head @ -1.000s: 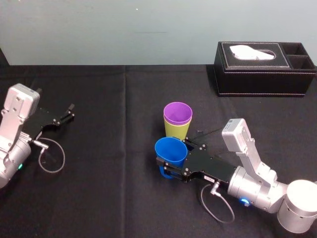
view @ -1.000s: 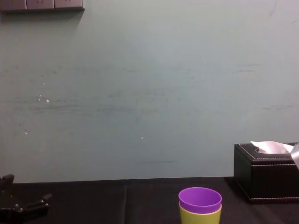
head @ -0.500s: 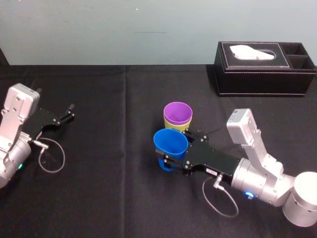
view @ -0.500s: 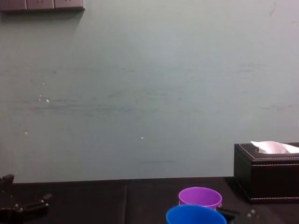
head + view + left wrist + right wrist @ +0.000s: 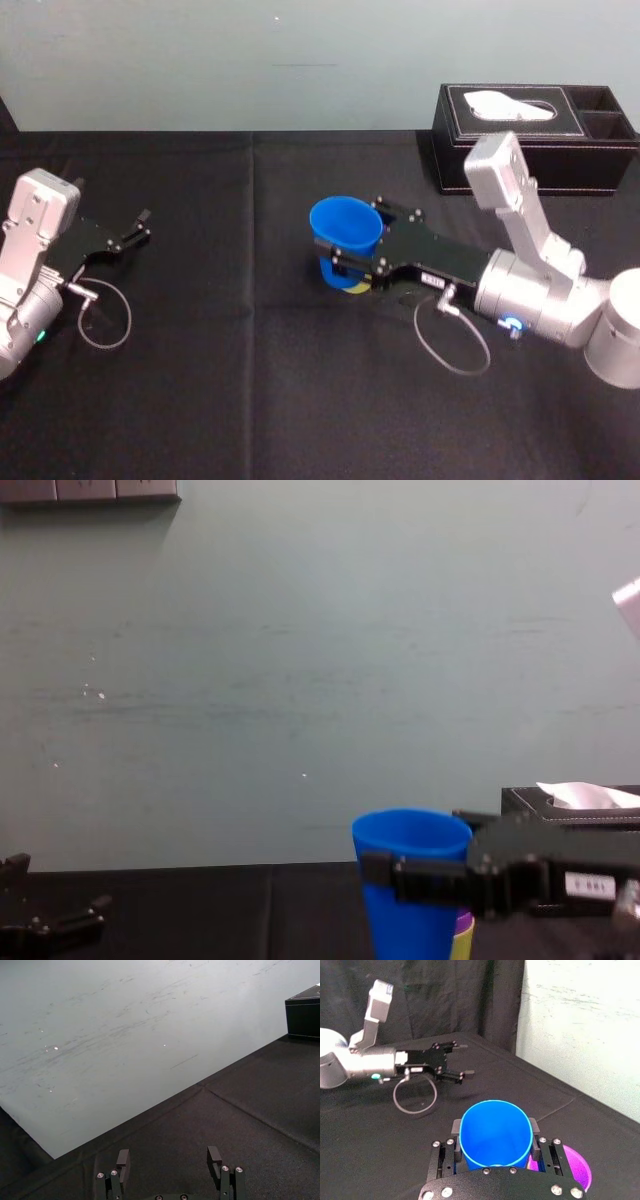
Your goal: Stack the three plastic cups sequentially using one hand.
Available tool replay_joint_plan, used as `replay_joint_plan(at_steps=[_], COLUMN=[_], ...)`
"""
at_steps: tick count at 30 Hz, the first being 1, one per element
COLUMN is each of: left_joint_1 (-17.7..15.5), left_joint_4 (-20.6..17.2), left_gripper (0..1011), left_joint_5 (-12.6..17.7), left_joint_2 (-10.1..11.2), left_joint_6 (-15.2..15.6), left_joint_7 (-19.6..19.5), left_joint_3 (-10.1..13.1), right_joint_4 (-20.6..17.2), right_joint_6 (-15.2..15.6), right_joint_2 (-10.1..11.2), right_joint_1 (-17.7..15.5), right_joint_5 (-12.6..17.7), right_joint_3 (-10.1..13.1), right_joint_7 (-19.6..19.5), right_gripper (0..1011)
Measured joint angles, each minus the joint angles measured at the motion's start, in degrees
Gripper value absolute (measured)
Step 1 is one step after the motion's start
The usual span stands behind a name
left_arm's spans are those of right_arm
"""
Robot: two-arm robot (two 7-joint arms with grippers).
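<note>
Head view: black cloth table [image 5: 200, 380] under a pale green wall [image 5: 200, 60], with a tissue box [image 5: 535, 140] beyond the right gripper [image 5: 352, 245] and white tissue poking from its slot. That gripper is clamped on the blue cup [image 5: 345, 222], which is smooth, tapered and mouth up. Behind the blue cup, toward the wall, the purple cup [image 5: 572, 1170] nests in the yellow-green cup [image 5: 462, 940]; blue hasn't entered purple. The left gripper [image 5: 135, 228] is parked well apart with its fingers spread.
</note>
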Motion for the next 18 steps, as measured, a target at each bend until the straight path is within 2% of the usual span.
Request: replay_joint_plan(at_steps=[10, 18], left_joint_1=[0.0, 0.0], left_joint_4=[0.0, 0.0], left_gripper=[1011, 1011], left_joint_5=[0.0, 0.0], left_joint_2=[0.0, 0.0], left_joint_6=[0.0, 0.0], left_joint_7=[0.0, 0.0], left_joint_3=[0.0, 0.0], right_joint_4=[2.4, 5.06], right_joint_6=[5.11, 6.72], right_joint_2=[-0.58, -1.01], right_joint_1=[6.32, 9.35], right_joint_5=[3.33, 4.51], right_joint_3=[-0.16, -0.71], right_joint_7=[-0.42, -1.22], right_gripper=[731, 731])
